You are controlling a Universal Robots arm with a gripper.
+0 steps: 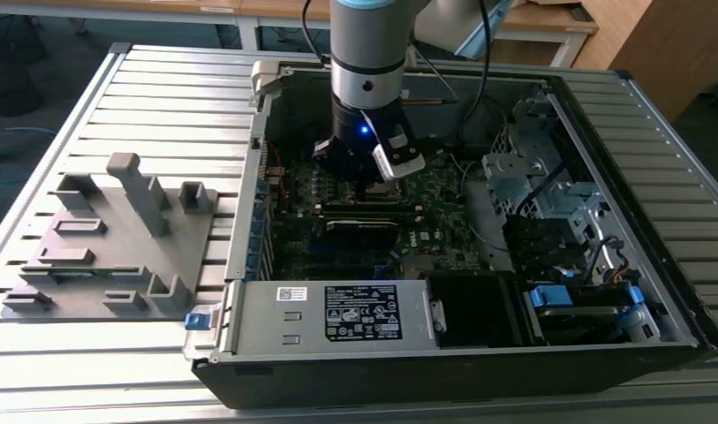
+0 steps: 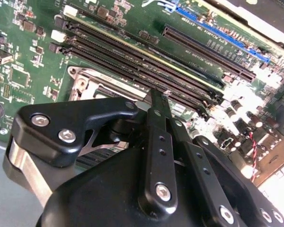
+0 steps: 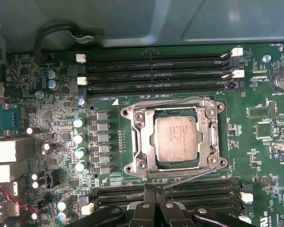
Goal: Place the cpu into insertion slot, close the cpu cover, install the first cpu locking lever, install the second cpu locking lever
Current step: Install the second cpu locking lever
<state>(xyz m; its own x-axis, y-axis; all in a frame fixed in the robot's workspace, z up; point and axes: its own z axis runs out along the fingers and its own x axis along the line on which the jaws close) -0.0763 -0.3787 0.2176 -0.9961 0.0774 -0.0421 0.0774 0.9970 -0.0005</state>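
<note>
In the first wrist view the cpu lies flat in the insertion slot on the green motherboard. The silver cpu cover is down around it. One thin wire locking lever runs along the socket edge beside the memory slots. A second locking lever slants up from the opposite edge, its free end at my gripper. The fingers stand together, shut, with nothing visibly between them. The second wrist view shows the gripper over a socket corner. In the exterior view the gripper hangs inside the open computer case.
Long black memory slots flank the socket on both sides. Capacitors stand close by. In the exterior view the case walls, a power supply and drive cages ring the board. A grey fixture sits on the slatted table.
</note>
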